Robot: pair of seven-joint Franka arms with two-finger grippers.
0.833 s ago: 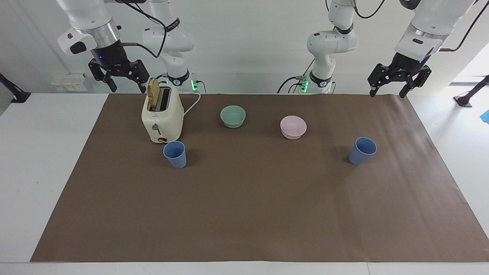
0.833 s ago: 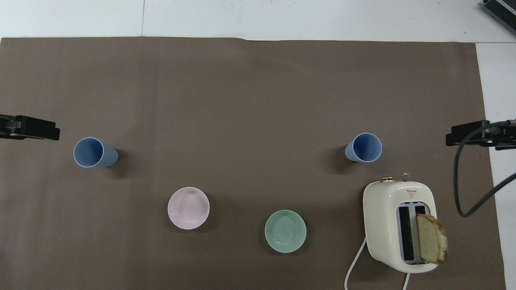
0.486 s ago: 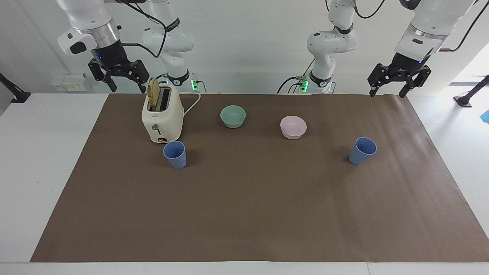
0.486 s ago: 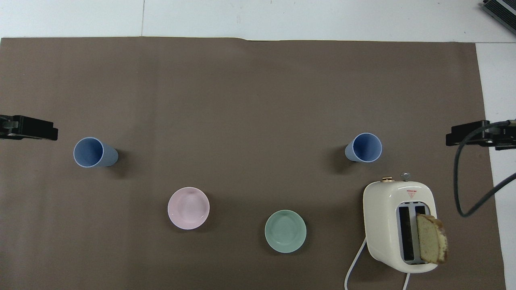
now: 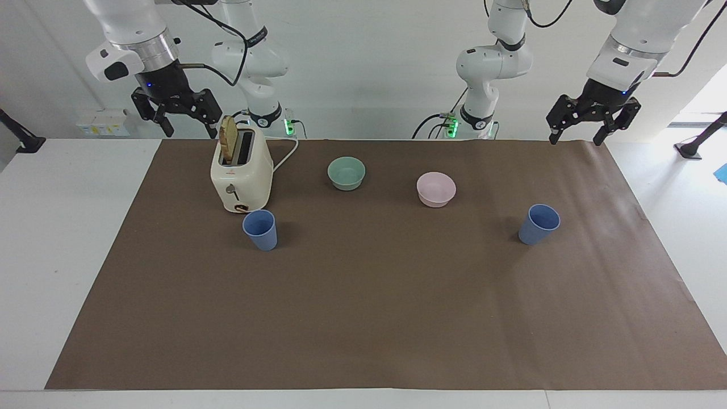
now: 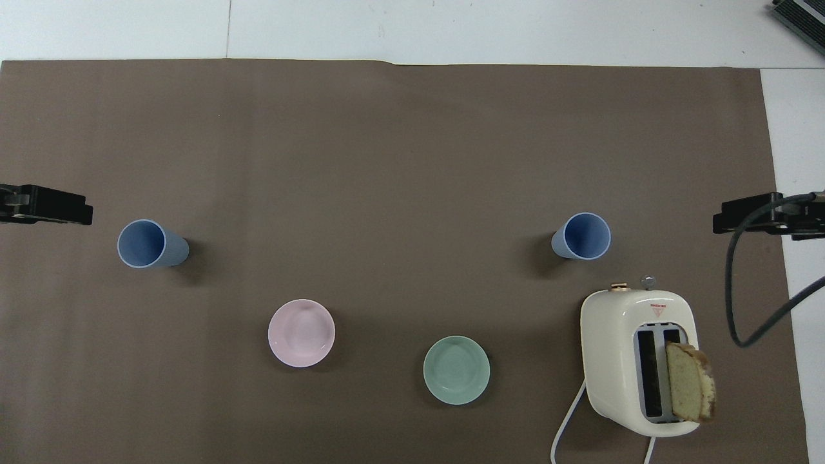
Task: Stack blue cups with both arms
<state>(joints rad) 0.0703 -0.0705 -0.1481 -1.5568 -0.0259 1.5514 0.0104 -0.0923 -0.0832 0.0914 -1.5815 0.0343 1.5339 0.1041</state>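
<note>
Two blue cups stand upright on the brown mat, far apart. One cup (image 5: 260, 229) (image 6: 582, 236) is toward the right arm's end, just past the toaster. The other cup (image 5: 538, 224) (image 6: 149, 243) is toward the left arm's end. My right gripper (image 5: 190, 129) (image 6: 747, 216) hangs open and empty, high over the mat's edge beside the toaster. My left gripper (image 5: 575, 136) (image 6: 64, 206) hangs open and empty, high over the mat's edge at its own end. Neither gripper touches a cup.
A cream toaster (image 5: 241, 176) with a bread slice (image 5: 229, 139) in one slot stands near the robots, its white cord trailing back. A green bowl (image 5: 346, 172) and a pink bowl (image 5: 436, 188) sit between the two arms' bases. The brown mat (image 5: 363, 318) covers most of the white table.
Both grippers have shifted only very slightly while staying high. The cups, bowls and toaster have not moved.
</note>
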